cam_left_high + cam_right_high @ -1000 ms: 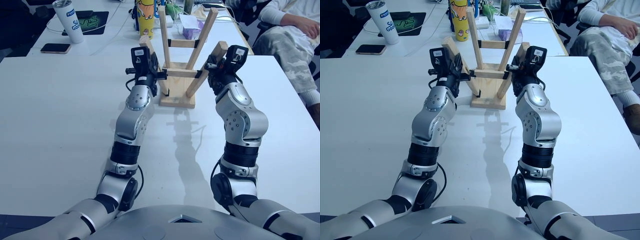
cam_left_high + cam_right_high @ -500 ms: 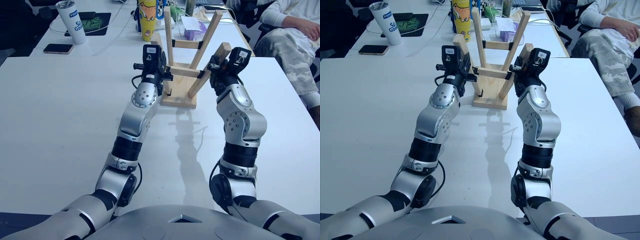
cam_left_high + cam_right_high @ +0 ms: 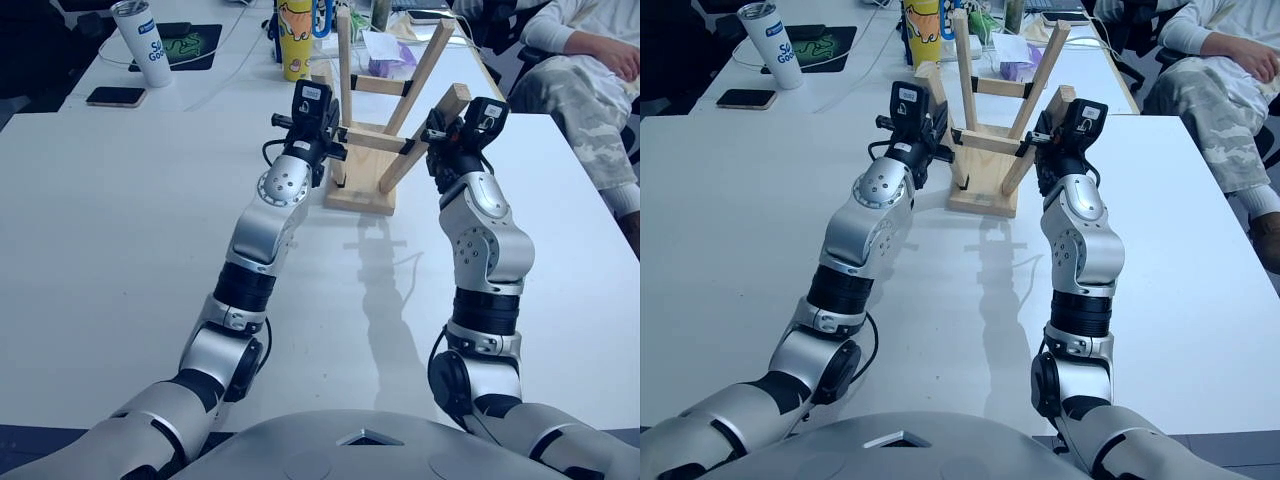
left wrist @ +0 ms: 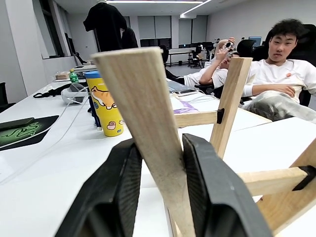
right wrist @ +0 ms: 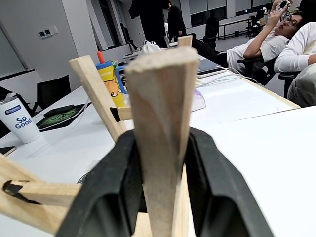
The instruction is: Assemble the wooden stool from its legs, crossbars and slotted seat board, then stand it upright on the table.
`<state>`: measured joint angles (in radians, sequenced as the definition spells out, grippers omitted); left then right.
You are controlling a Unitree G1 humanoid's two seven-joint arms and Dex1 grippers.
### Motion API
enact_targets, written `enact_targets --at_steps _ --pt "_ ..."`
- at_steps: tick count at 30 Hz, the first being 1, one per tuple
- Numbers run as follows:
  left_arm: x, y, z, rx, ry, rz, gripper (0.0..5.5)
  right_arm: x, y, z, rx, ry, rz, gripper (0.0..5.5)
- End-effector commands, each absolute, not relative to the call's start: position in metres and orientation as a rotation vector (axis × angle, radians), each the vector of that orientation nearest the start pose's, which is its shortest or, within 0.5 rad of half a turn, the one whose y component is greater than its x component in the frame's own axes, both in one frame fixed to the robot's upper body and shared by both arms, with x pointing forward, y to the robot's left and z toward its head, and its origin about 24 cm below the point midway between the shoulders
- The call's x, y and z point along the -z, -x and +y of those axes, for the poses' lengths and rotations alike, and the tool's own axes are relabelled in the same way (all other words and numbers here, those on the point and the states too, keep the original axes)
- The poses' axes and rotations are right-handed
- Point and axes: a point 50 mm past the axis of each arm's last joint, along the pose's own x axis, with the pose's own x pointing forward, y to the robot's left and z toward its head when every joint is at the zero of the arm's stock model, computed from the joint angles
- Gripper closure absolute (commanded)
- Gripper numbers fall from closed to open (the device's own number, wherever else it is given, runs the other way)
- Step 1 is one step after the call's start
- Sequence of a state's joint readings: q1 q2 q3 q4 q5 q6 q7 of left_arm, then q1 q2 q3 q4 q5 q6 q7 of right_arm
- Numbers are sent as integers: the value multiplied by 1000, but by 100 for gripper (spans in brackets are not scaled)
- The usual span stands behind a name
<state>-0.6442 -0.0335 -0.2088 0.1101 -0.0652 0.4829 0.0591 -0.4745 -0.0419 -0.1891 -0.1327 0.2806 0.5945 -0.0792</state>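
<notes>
Here both arms stretch forward over the white table (image 3: 120,200), side by side, to the wooden stool (image 3: 372,141), which is upside down with its flat seat board (image 3: 360,199) lowest and its square legs (image 3: 345,50) pointing up. The left gripper (image 4: 160,182) pinches the near left leg (image 4: 145,113) between black rounded fingers (image 4: 118,197), and the right gripper (image 5: 160,177) clamps the near right leg (image 5: 160,98) likewise. The wood is pale and plain, with thin crossbars (image 3: 378,86) joining the legs.
</notes>
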Motion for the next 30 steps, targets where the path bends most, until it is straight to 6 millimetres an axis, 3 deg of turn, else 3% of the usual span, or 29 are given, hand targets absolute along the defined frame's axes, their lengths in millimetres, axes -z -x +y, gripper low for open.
enact_targets --at_steps 1,7,11,14,23,26,30 --pt "-103 -321 32 519 -225 233 432 -148 -320 -129 -225 -305 27 445" --pt "-83 -320 48 483 -202 324 426 -154 -316 -121 -293 -315 10 445" --pt "-76 -317 51 451 91 423 426 -151 -315 -124 -270 -298 20 445" --pt "-76 -316 56 421 134 424 426 -148 -314 -127 -239 -277 33 445" --pt "-62 -302 53 502 54 476 426 -146 -314 -124 -246 -184 50 445" --pt "-51 -300 59 513 -109 478 426 -150 -315 -123 -259 -163 37 445" --pt "-45 -299 62 513 -168 476 424 -152 -316 -122 -267 -153 27 445"
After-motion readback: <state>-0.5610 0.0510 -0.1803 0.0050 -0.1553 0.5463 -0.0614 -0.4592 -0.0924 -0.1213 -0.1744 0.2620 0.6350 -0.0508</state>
